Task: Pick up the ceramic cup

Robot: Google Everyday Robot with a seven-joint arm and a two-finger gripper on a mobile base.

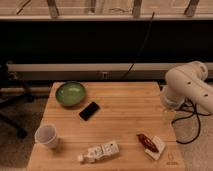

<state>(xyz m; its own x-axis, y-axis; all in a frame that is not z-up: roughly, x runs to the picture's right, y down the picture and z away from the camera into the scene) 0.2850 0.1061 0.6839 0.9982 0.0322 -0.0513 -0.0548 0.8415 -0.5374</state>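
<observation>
1. Ceramic cup (46, 135): small, white, round, without handle. Set at the near-left corner of the wooden table (130, 117), mouth turned upward, apart from every other thing.
2. Gripper (168, 114): well above the right edge of the table, under the bulky white arm (187, 86). Fingers spread wide and holding nothing.
3. Deciding relation: cup to the left of the gripper and somewhat nearer, almost the full width of the table away. Judged to call for a long reach leftward across the tabletop before any descent. No long axis on a round cup, so any approach angle over the rim or around the wall likely serves.
4. Along that line: red-and-white snack packet (151, 145) near the near-right corner, and a white bottle (100, 151) lying on its side at the near edge, between packet and cup. Possible brushing if the reach is kept low.
5. Off that line: green bowl (70, 93) at the far-left corner, with a dark phone (89, 110) just to the right and nearer.
6. Writing: print on bottle and packet too small to read; small mark at the near-right corner of the table, illegible.
</observation>
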